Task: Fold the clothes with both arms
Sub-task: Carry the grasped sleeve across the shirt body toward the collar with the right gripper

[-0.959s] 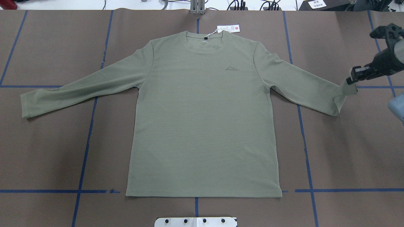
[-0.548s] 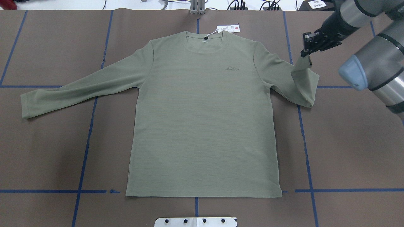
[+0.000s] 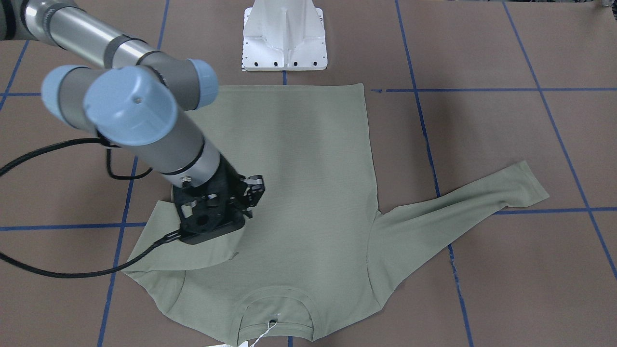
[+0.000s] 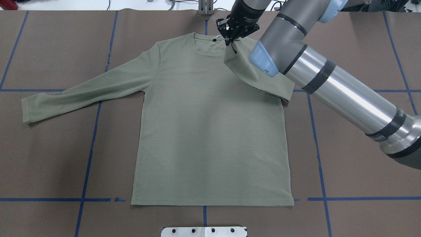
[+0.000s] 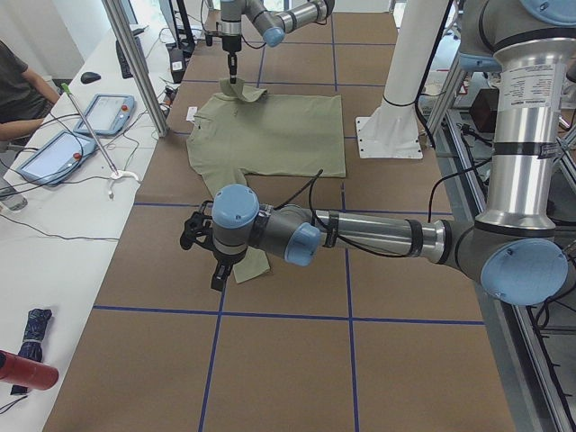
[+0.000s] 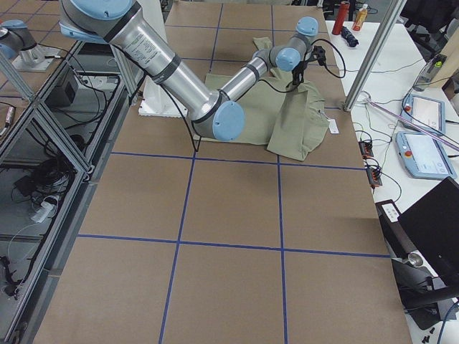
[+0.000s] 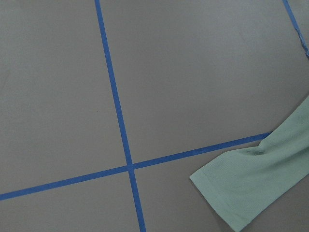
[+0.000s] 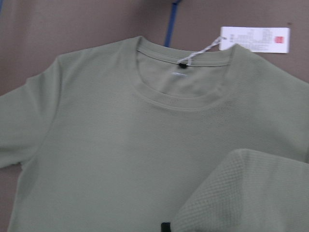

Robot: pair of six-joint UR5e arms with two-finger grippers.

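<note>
The sage-green long-sleeved shirt (image 4: pixel 210 131) lies flat, collar (image 8: pixel 186 94) at the far edge, with the white hang tag (image 8: pixel 256 39) beyond it. My right gripper (image 4: pixel 229 39) is shut on the right sleeve's cuff and holds it just by the collar. That sleeve (image 4: pixel 260 77) is folded across the chest and covers the logo. The left sleeve (image 4: pixel 82 93) lies stretched out; its cuff (image 7: pixel 251 188) shows in the left wrist view. My left gripper (image 5: pixel 209 261) hovers by that cuff. It shows only in the exterior left view and is empty, but I cannot tell whether it is open or shut.
The brown table cover carries a grid of blue tape lines (image 4: pixel 88 158). The white pedestal base (image 3: pixel 284 38) stands at the robot's edge near the shirt hem. A side bench with tablets (image 5: pixel 99 112) and cables runs along the far edge.
My right gripper has carried the sleeve cuff from the far right up and across to the collar, folding the right sleeve over the chest. The body and left sleeve have not moved.
</note>
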